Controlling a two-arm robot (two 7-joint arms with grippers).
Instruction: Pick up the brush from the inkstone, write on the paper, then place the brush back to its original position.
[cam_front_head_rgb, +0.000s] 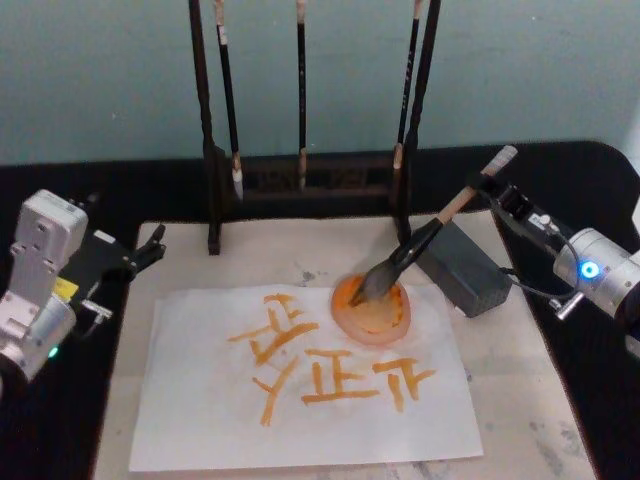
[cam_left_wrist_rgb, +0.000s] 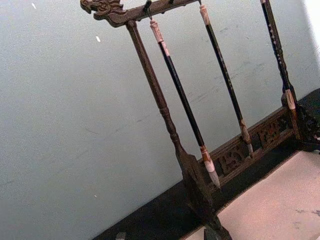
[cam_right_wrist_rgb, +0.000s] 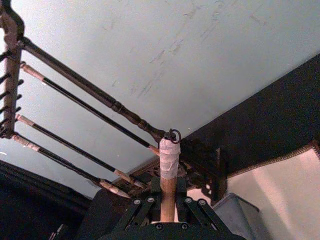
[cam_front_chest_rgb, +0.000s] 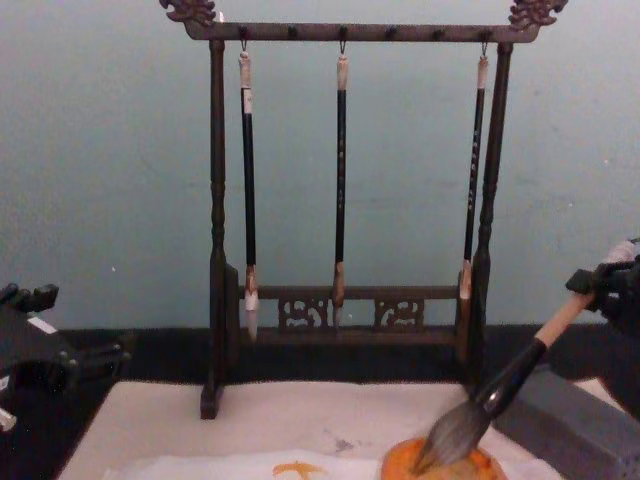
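The brush (cam_front_head_rgb: 430, 232) slants down to the left, its grey-black bristles resting on a round orange blob (cam_front_head_rgb: 385, 318) at the far right corner of the paper (cam_front_head_rgb: 300, 400). Orange characters cover the paper. My right gripper (cam_front_head_rgb: 490, 186) is shut on the tan handle near its white-wrapped end. The right wrist view shows the brush handle (cam_right_wrist_rgb: 168, 192) between the fingers. In the chest view the brush (cam_front_chest_rgb: 510, 378) comes in from the right, tip on the orange blob (cam_front_chest_rgb: 445, 465). The grey inkstone (cam_front_head_rgb: 465, 268) lies just right of the blob. My left gripper (cam_front_head_rgb: 150, 246) is parked at the left.
A dark wooden rack (cam_front_head_rgb: 300, 185) stands at the back with three thin black-handled brushes hanging from it. A cream felt mat (cam_front_head_rgb: 520, 400) lies under the paper on the black table. The rack (cam_left_wrist_rgb: 165, 110) also fills the left wrist view.
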